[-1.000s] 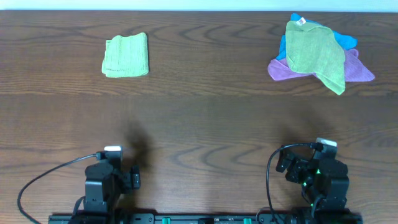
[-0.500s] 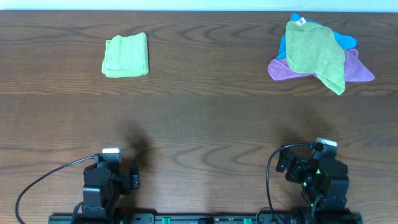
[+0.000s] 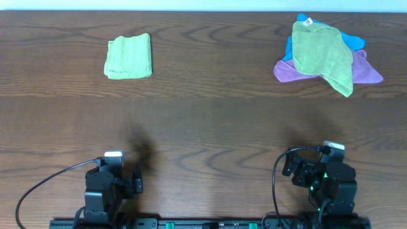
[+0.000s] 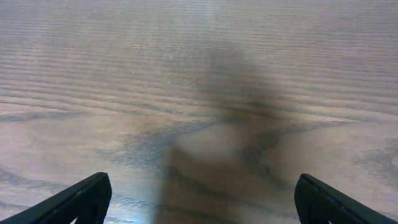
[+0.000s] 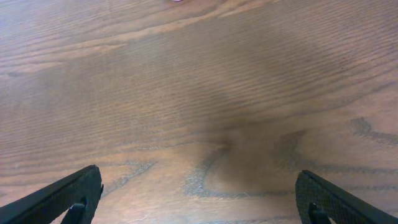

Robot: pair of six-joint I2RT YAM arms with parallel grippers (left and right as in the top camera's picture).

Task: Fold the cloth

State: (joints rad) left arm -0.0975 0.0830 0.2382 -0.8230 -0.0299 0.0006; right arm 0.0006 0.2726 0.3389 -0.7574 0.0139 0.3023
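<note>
The cloth (image 3: 128,56) is judged already folded. The left end effector (image 4: 200,190) and right end effector (image 5: 198,186) are held open, well apart from it; nothing further is called for.

Looks most like a robotics lab bench. Shows one wide table (image 3: 203,121) of dark wood grain, with a black left arm (image 3: 105,187) and right arm (image 3: 325,181) mounted on a rail (image 3: 210,224) along the near edge, and a loose cable (image 3: 44,184) looping from the left one. Carries, at the far side, a folded cloth (image 3: 128,56) and a heap of cloths (image 3: 324,54), laid out like test pieces.
</note>
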